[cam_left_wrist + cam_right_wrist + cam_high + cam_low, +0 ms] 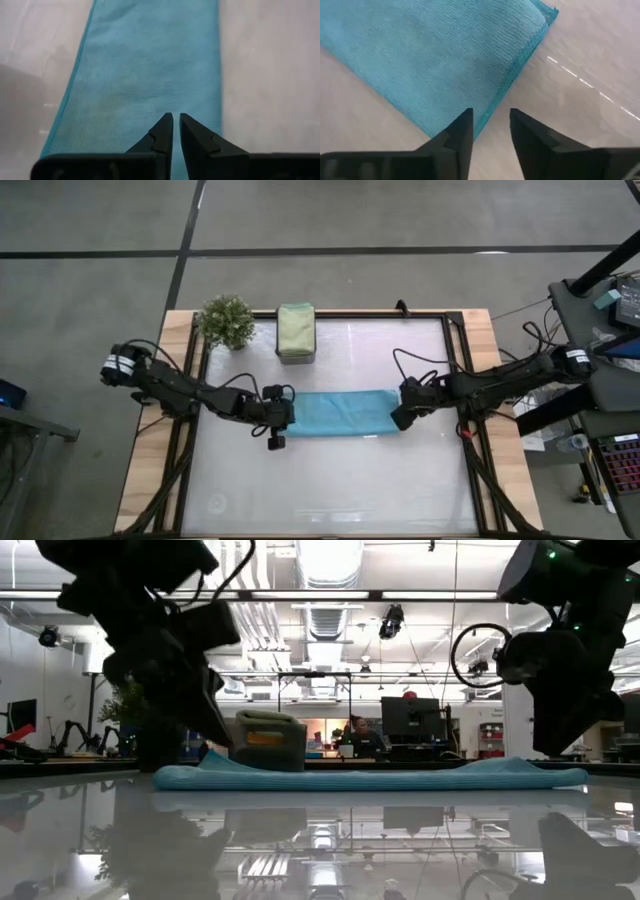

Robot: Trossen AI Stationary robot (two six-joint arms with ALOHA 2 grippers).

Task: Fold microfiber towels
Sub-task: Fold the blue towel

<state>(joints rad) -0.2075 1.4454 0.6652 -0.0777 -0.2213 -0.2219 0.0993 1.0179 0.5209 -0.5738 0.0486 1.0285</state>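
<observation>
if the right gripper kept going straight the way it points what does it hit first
Probably the light blue towel: the right gripper, fingers apart, sits at the towel's near edge and points mostly down. Whether it is above the cloth or level with it is unclear.

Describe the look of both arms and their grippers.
Both arms are dark, jointed links with looping black cables. The left arm carries a pale band near its outer end, as does the right arm. The left gripper and right gripper each have two black, wedge-shaped fingers on a flat dark bar.

High view straight down over whole table; low view level at tabletop; both wrist cams close — all share the blue towel [342, 412].
</observation>
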